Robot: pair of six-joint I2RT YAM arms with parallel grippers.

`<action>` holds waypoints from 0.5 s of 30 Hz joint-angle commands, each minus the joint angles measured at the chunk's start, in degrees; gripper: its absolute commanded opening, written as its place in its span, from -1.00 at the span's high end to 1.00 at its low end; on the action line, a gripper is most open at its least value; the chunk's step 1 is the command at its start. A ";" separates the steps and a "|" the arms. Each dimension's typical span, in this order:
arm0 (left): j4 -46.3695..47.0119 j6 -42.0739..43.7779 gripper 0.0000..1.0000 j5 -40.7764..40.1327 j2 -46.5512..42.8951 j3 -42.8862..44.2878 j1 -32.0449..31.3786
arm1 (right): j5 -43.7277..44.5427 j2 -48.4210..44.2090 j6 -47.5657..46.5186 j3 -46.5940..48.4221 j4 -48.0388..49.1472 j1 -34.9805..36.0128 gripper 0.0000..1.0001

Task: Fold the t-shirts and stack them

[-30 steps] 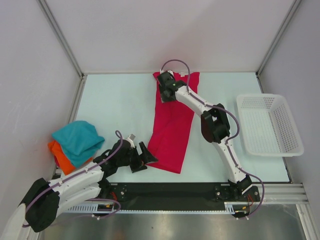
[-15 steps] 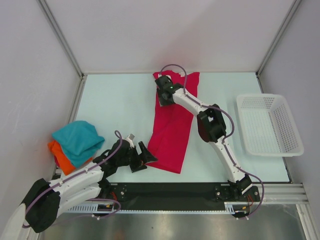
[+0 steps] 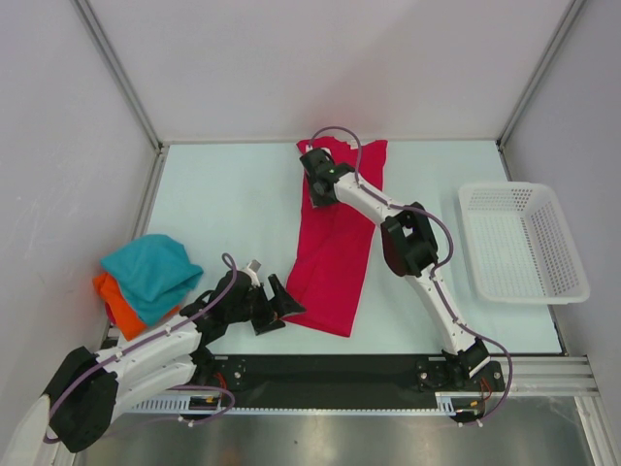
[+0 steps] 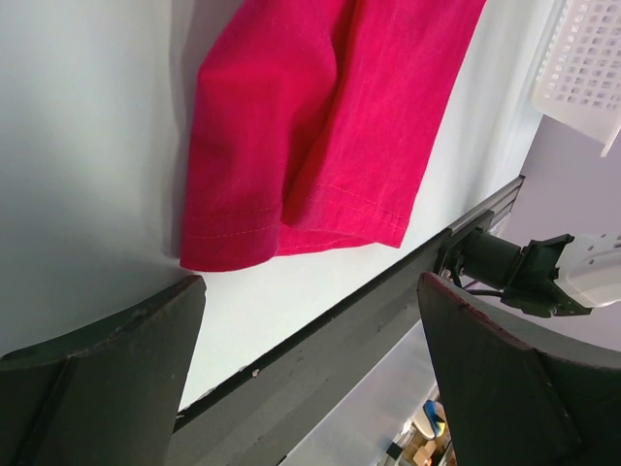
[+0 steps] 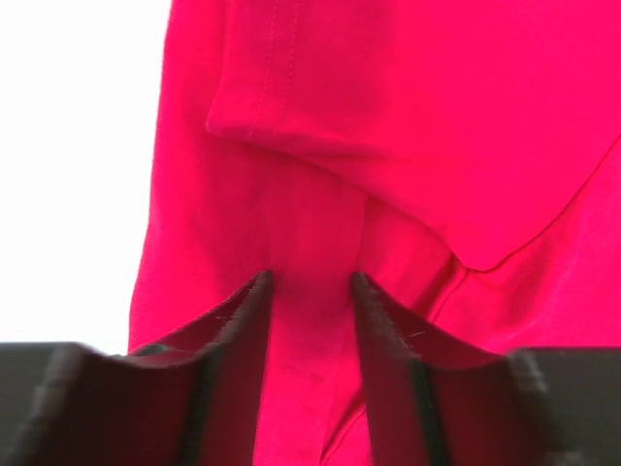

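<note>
1. The right pincer [image 5: 309, 282] has its fingers narrowly apart over a ridge at the far end of the crimson-pink t-shirt [image 3: 335, 243], which lies mid-bench [image 3: 223, 204]. Whether it grips, I cannot tell; catching one layer would skew the fold.
2. The left pincer [image 4: 309, 291] gapes empty by the near hem, so the cloth could drag.

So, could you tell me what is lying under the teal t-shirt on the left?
An orange t-shirt lies under the teal t-shirt, with only its near-left edge showing. The rest is covered, so how it is folded cannot be seen.
</note>
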 commanded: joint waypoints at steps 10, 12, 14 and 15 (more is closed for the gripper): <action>1.03 1.40 -0.92 0.28 -0.05 -0.68 0.69 | 0.64 0.10 0.22 0.77 0.70 0.36 0.94; 0.94 1.40 -0.92 0.28 -0.14 -0.68 0.78 | 1.60 -0.16 0.22 0.33 0.70 0.36 1.00; 1.03 1.49 -0.92 0.37 -0.23 -0.77 0.78 | 3.27 -0.69 0.40 -0.90 0.87 0.36 1.00; 1.03 1.49 -0.92 0.46 -0.14 -0.77 0.78 | 3.71 -1.21 0.40 -1.42 1.13 0.18 1.00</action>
